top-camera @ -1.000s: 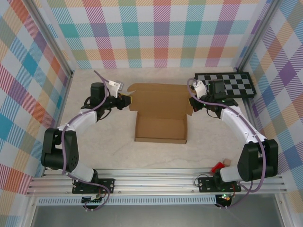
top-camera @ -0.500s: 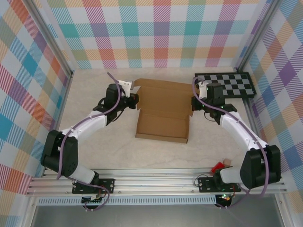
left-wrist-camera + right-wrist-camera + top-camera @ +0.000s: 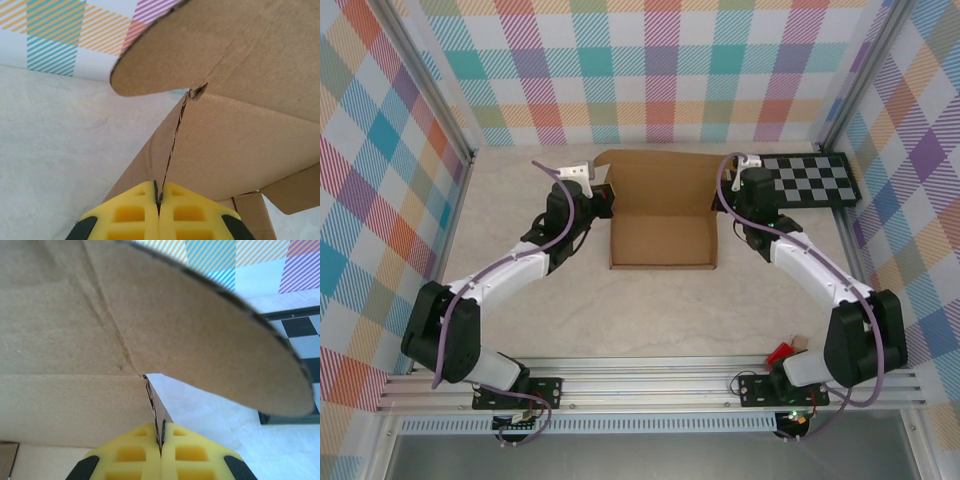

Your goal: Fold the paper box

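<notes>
Seen from above, a brown paper box (image 3: pixel 662 240) sits on a pale table (image 3: pixel 620 320), a little toward 12 o'clock from the table's middle. It is a shallow tray with its open side facing up, and its long axis runs from 9 o'clock to 3 o'clock. The front wall lies at 6 o'clock. The lid panel stands raised from the back edge at 12 o'clock, with a rounded flap at each end. The left gripper (image 3: pixel 603 200) meets the box at its 9 o'clock end, by the lid corner. The right gripper (image 3: pixel 722 200) meets it at the 3 o'clock end. In the left wrist view, the left gripper (image 3: pixel 159 197) has its yellow fingers (image 3: pixel 130 215) pressed together on a thin cardboard edge of the box (image 3: pixel 240 140), under a rounded flap. In the right wrist view, the right gripper (image 3: pixel 161 437) is pinched the same way on a thin edge of the box (image 3: pixel 65 330). A black-and-white checkerboard panel (image 3: pixel 810 178) lies flat at 2 o'clock from the box, just beside the right gripper. Bright plaid walls (image 3: pixel 660 70) surround the table
</notes>
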### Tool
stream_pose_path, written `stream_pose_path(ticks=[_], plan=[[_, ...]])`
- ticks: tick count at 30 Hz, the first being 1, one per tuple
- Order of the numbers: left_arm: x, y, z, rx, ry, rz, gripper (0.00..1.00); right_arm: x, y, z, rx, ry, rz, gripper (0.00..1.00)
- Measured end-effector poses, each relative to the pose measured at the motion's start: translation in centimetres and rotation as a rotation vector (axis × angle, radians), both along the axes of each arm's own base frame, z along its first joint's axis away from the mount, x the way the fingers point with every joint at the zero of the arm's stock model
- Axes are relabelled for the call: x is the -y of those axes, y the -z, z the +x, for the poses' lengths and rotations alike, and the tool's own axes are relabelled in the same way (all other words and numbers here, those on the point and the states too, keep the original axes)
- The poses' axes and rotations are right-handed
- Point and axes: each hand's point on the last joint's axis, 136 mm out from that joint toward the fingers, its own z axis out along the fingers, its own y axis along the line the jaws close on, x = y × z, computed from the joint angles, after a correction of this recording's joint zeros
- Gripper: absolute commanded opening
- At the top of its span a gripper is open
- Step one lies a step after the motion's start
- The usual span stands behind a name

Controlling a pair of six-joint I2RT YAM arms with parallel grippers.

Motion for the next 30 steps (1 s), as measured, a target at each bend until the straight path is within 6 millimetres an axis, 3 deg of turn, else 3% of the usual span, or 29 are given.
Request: stream_pose_path(ticks=[5,10,13,17,30], plan=[[0.3,1.4,0.4,0.012,-0.024,-0.031,0.0,-0.4,1.6,0.4,0.028,0.006,0.013,0.0],[0.9,4.8,-1.5,-0.013,-0.001,-0.019,0.0,-0.3,4.5,-1.1,0.018,-0.011,-0.001,0.0],[1.4,6.1,-3.0,-0.02,0.03,-0.016,0.0,0.0,4.3,-2.4,0.05,-0.024,-0.008,0.0],[1.6,6.1,-5.0,-0.009,0.068,-0.029,0.0,0.5,4.5,-4.3,0.067,-0.034,-0.01,0.0],[0.3,7.8,-11.2,-0.021,0.147,-0.062,0.0,0.8,5.2,-9.7,0.095,-0.106,0.001,0.0]])
